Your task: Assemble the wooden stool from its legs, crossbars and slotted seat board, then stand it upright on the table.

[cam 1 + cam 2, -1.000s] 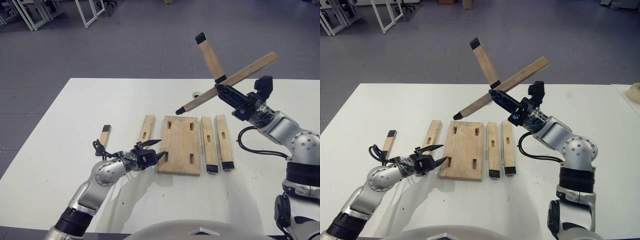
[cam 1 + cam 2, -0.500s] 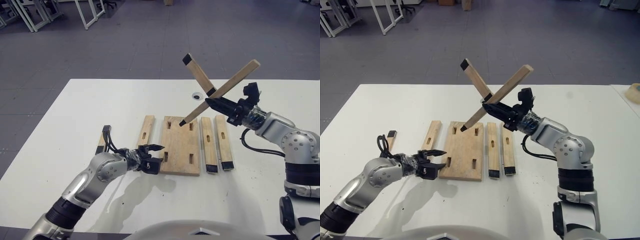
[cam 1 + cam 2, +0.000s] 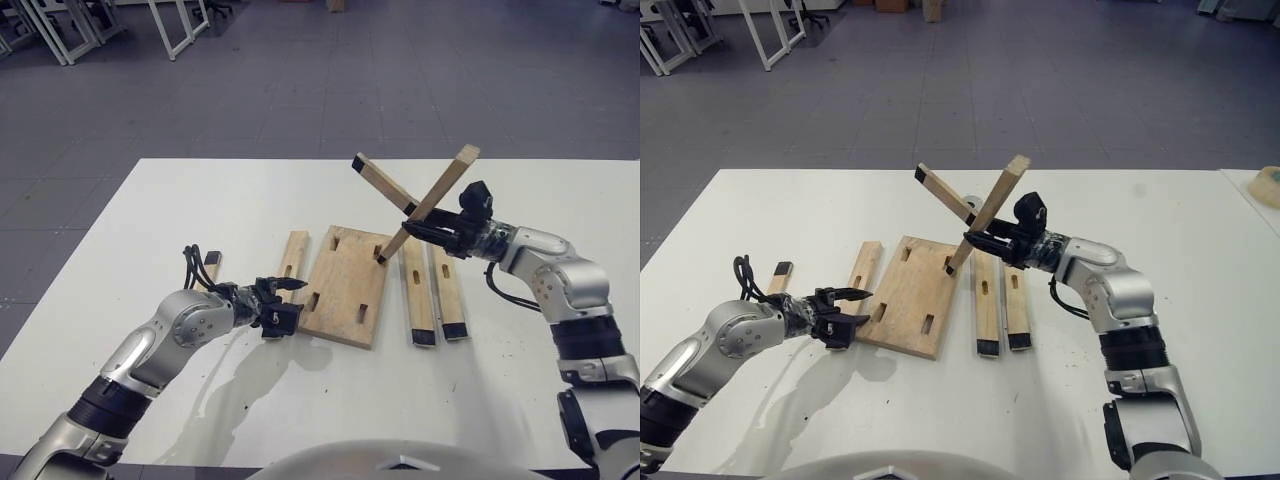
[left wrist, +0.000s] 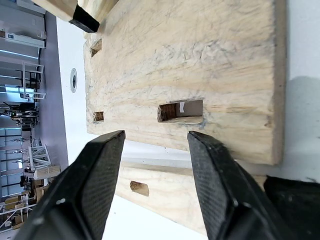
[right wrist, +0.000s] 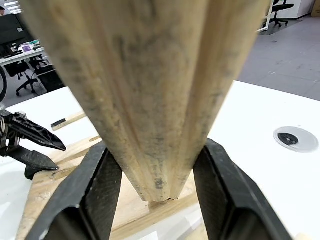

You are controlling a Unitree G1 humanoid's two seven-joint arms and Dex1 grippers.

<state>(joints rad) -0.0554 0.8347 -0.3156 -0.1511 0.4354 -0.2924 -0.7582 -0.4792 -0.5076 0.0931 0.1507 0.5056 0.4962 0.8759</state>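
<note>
On the white bench, the left gripper lies released, fingers spread at the near corner of the slotted seat board. A slotted leg lies just beyond it. Farther off, the right gripper grasps the crossed leg and crossbar, whose lower tip meets the board's far end.

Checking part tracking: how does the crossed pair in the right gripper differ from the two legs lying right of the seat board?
Pose: the crossed pair forms a tilted X above the table; the flat legs lie parallel on it.
Hold: the right gripper clamps the crossed pair; the flat legs are free.
Contact: the crossed pair's lower tip is at the seat board; the flat legs lie beside it.
Both: light wood, black ends.
</note>
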